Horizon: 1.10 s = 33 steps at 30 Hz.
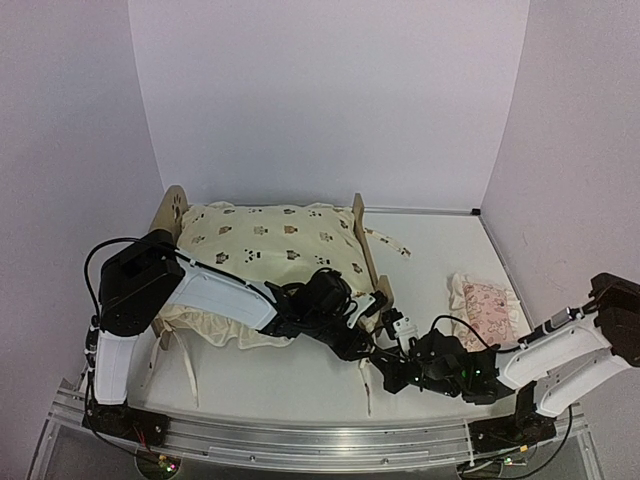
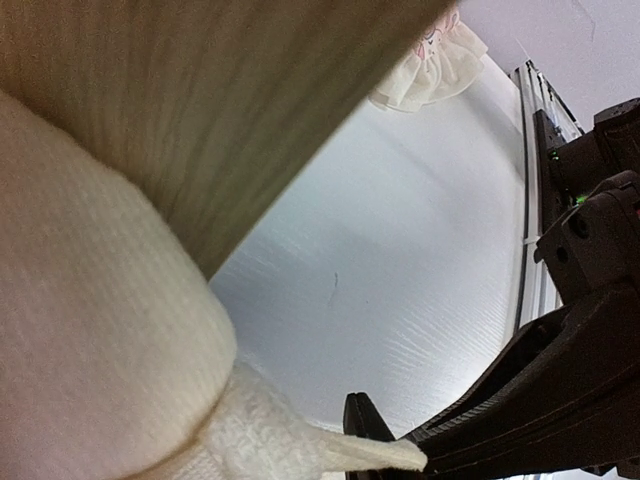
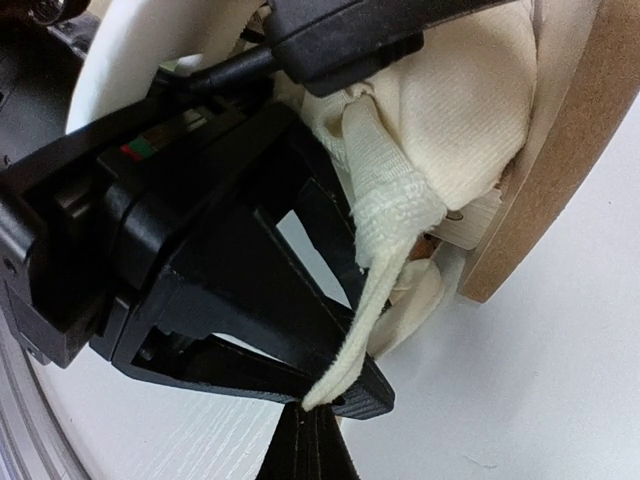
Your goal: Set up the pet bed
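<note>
The pet bed [image 1: 362, 232] stands mid-table, its paw-print headboard [image 1: 175, 208] on the left. The cream animal-print cushion [image 1: 270, 240] covers it and hides the striped base. Both grippers meet at the near corner of the footboard [image 3: 560, 170]. A cream cushion tie [image 3: 385, 255] is knotted there and hangs down. My left gripper [image 1: 368, 338] is slightly open, and the tie [image 2: 300, 440] crosses its fingers [image 2: 368, 425]. My right gripper [image 3: 318, 425] is shut, with the tie's end pinched at its tip. It sits just below the left one in the top view [image 1: 388, 368].
The small pink ruffled pillow [image 1: 490, 300] lies on the table right of the bed, and also shows in the left wrist view [image 2: 430, 65]. An aluminium rail [image 1: 300, 440] runs along the near edge. Loose ties hang off the bed's near left side [image 1: 165, 345].
</note>
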Each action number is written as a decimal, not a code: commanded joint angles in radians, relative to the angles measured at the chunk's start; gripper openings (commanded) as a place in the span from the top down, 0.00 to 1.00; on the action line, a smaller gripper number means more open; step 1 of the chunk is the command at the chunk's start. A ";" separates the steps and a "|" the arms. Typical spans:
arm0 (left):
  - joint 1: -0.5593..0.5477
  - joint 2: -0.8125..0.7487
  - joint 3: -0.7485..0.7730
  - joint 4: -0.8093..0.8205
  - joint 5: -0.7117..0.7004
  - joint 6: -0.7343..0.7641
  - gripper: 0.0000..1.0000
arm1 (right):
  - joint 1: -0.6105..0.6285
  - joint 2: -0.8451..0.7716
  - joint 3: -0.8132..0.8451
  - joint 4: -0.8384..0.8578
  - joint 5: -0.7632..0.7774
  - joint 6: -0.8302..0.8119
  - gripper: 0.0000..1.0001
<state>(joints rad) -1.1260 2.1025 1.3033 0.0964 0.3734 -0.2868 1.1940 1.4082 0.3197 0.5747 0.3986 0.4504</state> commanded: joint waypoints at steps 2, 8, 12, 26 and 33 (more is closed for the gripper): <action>0.003 0.000 0.007 0.032 0.034 -0.064 0.67 | 0.003 -0.036 0.004 -0.060 0.015 0.013 1.00; 0.003 -0.041 -0.059 0.072 0.027 -0.088 0.65 | 0.002 -0.042 0.007 -0.073 0.038 0.020 1.00; 0.003 -0.054 -0.080 0.074 0.007 -0.107 0.65 | 0.000 -0.050 0.002 -0.088 0.077 0.042 1.00; 0.003 -0.121 -0.171 0.138 0.001 -0.146 0.61 | -0.013 -0.073 0.013 -0.174 0.132 0.113 1.00; 0.003 -0.117 -0.147 0.142 0.044 -0.119 0.64 | -0.013 -0.035 0.053 -0.183 0.080 0.091 1.00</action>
<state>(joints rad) -1.1267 2.0251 1.1364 0.2177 0.3869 -0.4188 1.1831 1.3549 0.3319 0.4055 0.4985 0.5475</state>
